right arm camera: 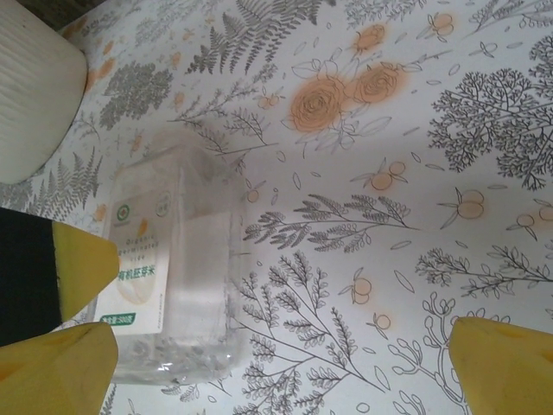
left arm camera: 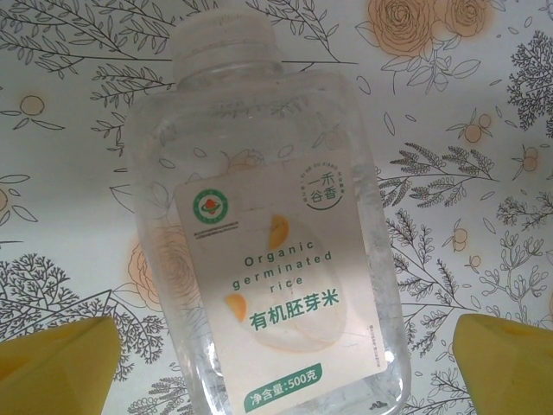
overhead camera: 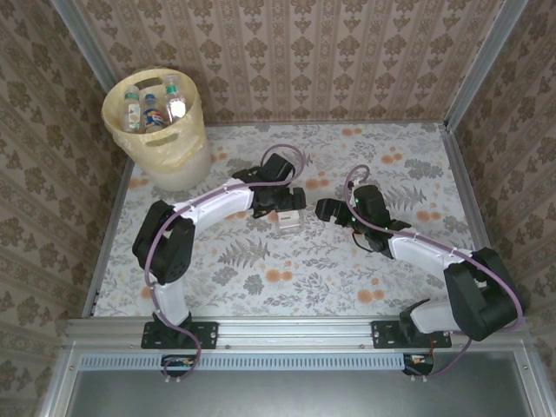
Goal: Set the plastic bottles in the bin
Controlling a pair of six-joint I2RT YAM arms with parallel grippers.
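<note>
Over to the table point(overhead camera: 347, 269), where a square clear bottle point(left arm camera: 276, 251) with a white label lies flat on the flowered cloth, about mid-table and well apart from the bin point(overhead camera: 178, 156). The bin stands in the far left corner with several bottles point(overhead camera: 152, 109) upright inside it.

The left gripper point(left arm camera: 281, 372) hangs right over the lying bottle, jaws spread wide and nothing in them. Its two yellow fingertips point(left arm camera: 56, 367) frame the lower body of the bottle, one on each side, and the white cap point(left arm camera: 220, 39) points away from the wrist. I can't tell whether the tips touch the plastic yet.

The right gripper point(right arm camera: 281, 367) is just beside it, also wide open and empty. From its own camera the bottle sits off to one side, near one fingertip and not between the two.

So the step in hand looks like the pick, and it's the left arm's to make. By my reading, the next move calls for easing down so the fingers straddle the flat sides, closing gently because thin plastic may buckle or slip, then lifting and swinging far left to let go above the rim. The right arm would do well to keep clear.
</note>
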